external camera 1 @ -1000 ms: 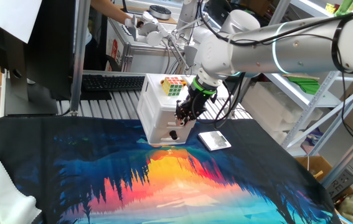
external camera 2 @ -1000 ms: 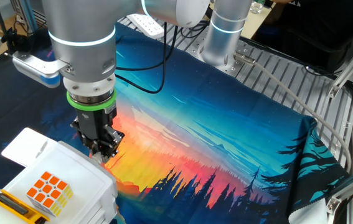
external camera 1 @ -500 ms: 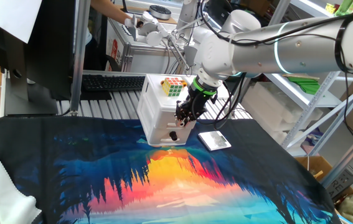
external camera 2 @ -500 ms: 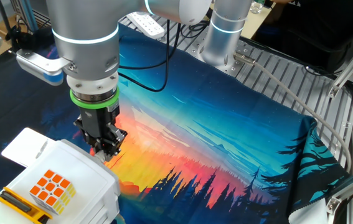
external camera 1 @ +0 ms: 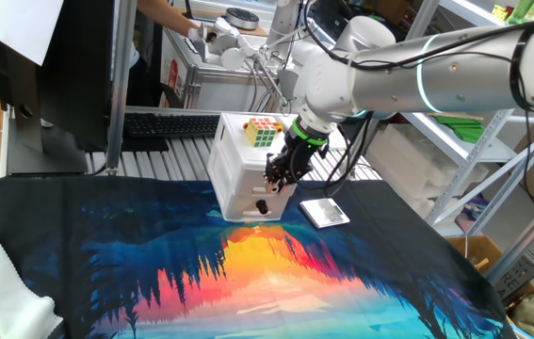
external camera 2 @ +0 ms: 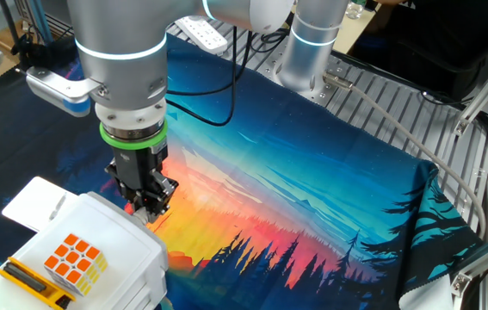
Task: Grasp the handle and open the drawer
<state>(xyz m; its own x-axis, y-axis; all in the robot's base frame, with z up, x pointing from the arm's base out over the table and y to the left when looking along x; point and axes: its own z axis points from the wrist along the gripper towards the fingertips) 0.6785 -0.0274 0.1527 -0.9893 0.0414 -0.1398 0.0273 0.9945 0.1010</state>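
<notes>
One fixed view: pincer (external camera 1: pixel 279 176) points straight down at the cabinet (external camera 1: pixel 238 179) front.

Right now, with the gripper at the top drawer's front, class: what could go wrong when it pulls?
1. The small cabinet may slide on the cloth rather than the drawer opening.
2. The cube on top could be shaken off.
3. The gripper hides the handle, so its hold can't be confirmed; it might slip off.
</notes>
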